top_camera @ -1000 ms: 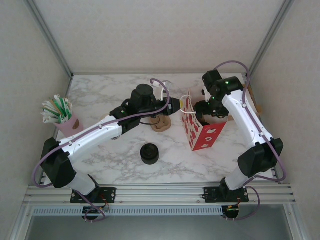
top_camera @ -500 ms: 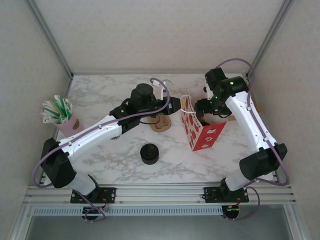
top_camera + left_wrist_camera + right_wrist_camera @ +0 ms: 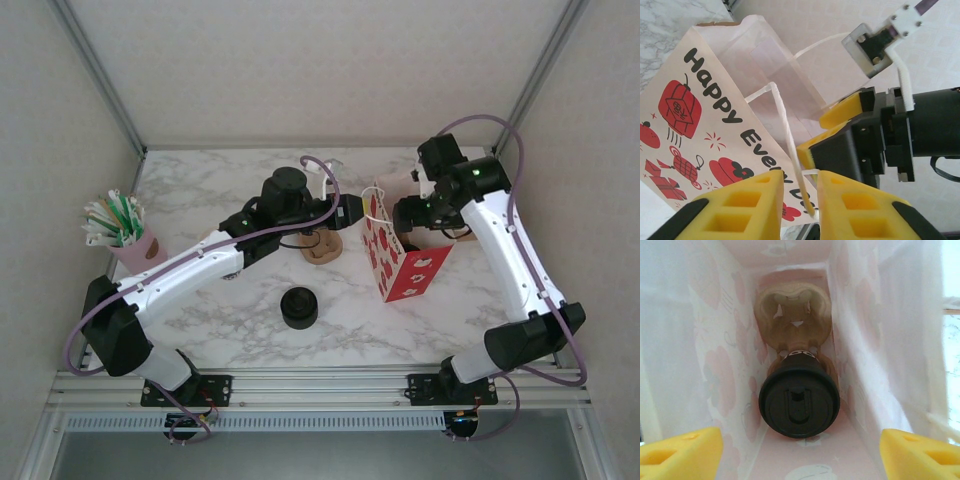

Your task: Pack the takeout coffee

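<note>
The right claw (image 3: 800,452) hung spread wide and empty over the mouth of the paper bag (image 3: 687,340), its yellow fingertips well apart at either side. Straight below it the coffee cup (image 3: 799,402), black lid up, sat in a cardboard carrier (image 3: 792,307) on the bag's floor. So the cup was in and let go; to my eye the packing was not yet done. Compared with a second earlier, the right arm had swung its elbow out and up, drawing away from the bag, which had not budged on the worktop (image 3: 200,180). The left claw (image 3: 797,202) was opening around the bag's white string handle (image 3: 782,117), after keeping the bag open.
</note>
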